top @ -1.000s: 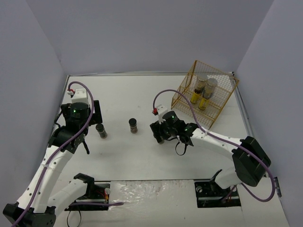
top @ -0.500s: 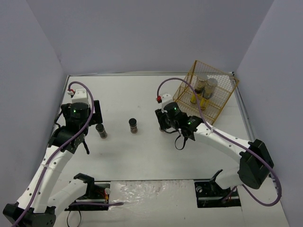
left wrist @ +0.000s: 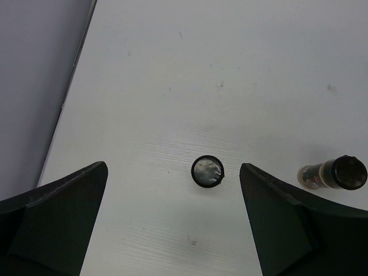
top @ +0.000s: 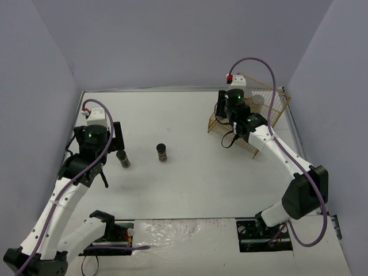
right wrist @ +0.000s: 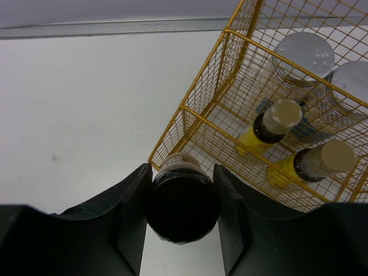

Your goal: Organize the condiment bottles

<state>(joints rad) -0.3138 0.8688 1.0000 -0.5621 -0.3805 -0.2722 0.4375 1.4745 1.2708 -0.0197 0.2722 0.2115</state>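
My right gripper (right wrist: 181, 175) is shut on a short dark black-capped jar (right wrist: 181, 207) and holds it beside the near-left corner of the gold wire rack (right wrist: 202, 112). In the rack stand two silver-lidded jars (right wrist: 303, 53) and two slim yellow-labelled jars (right wrist: 269, 127). My left gripper (left wrist: 172, 172) is open above the table, with a black-rimmed jar (left wrist: 207, 171) seen from straight above between its fingers, nearer the right one. Another black-capped jar (left wrist: 334, 173) stands to the right. In the top view these two jars (top: 123, 159) (top: 163, 152) stand left of centre.
The rack (top: 275, 99) sits at the back right corner of the white table (top: 190, 184), close to the right wall. Grey walls enclose the table on the left, back and right. The arm bases and cables lie along the near edge.
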